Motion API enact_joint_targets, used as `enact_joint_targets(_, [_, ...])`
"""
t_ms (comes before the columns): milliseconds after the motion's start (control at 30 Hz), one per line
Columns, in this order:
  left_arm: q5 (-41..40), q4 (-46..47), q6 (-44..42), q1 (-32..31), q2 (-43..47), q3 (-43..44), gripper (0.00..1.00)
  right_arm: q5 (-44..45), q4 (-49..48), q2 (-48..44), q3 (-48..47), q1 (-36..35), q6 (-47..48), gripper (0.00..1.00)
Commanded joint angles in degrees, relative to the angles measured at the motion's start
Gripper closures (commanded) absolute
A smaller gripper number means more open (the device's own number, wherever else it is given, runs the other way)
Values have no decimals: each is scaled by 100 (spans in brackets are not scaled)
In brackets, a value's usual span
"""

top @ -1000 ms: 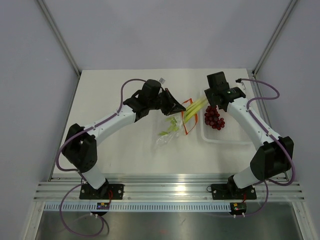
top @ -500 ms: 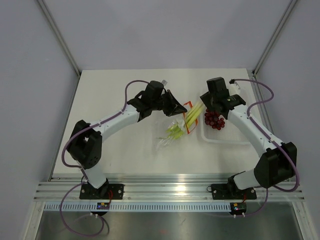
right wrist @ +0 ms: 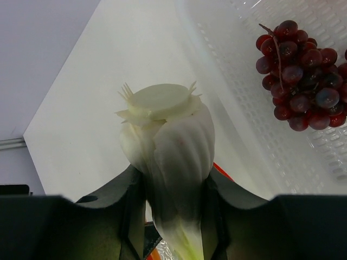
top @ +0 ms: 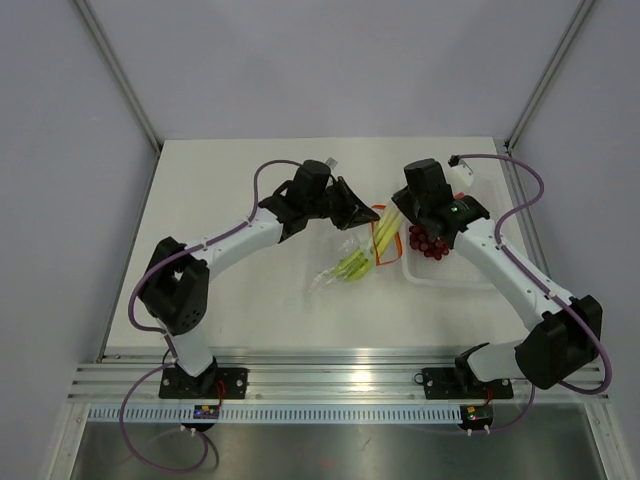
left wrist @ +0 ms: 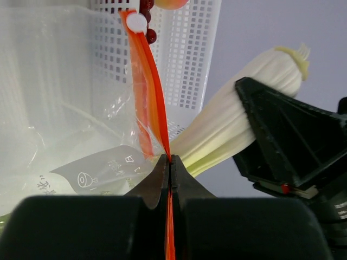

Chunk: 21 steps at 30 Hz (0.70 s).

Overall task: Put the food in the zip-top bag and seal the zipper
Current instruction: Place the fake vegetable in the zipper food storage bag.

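The clear zip-top bag (top: pixel 335 268) lies mid-table, and my left gripper (top: pixel 368 214) is shut on its orange-red zipper (left wrist: pixel 154 103), holding the mouth up. My right gripper (top: pixel 400 208) is shut on the white root end of the pale-green vegetable stalks (right wrist: pixel 173 135). The stalks (top: pixel 365 255) slant down through the mouth into the bag. Dark red grapes (top: pixel 428 243) lie in the clear tray (top: pixel 455 278) just right of the right gripper. In the left wrist view a peach-like fruit (left wrist: pixel 172 2) peeks in at the top edge beside the grapes.
The tray's perforated wall (left wrist: pixel 187 54) stands close behind the bag mouth. The two grippers are only a few centimetres apart over the bag opening. Grey walls and metal posts enclose the white table (top: pixel 230 190) at the back and sides.
My right gripper has moved left and down toward the bag mouth, carrying the stalks deeper into the bag. The left gripper has shifted slightly right, still holding the zipper.
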<state>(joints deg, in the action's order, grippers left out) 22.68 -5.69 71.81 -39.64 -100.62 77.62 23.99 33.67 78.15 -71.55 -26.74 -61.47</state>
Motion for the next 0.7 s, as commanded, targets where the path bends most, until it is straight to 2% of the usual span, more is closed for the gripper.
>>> enact_joint_targets(0, [105, 762, 175, -18, 244, 402, 100, 150, -150, 113, 45, -235, 56, 100])
enact_joint_targets(367, [210, 1466, 527, 131, 605, 340, 100, 264, -141, -168, -35, -402, 706, 98])
enact_joint_targets(400, [228, 1396, 510, 140, 605, 393, 100, 238, -176, -229, -52, -402, 942, 94])
enact_joint_targets(433, [255, 1396, 501, 149, 605, 455, 100, 151, -211, -334, -78, -402, 1083, 79])
enact_joint_targets(533, [404, 1387, 457, 202, 614, 508, 100, -7, -273, -685, -228, -402, 1549, 50])
enact_joint_targets(667, [527, 1273, 299, 246, 631, 587, 100, -201, -317, -1178, -613, -402, 2095, 36])
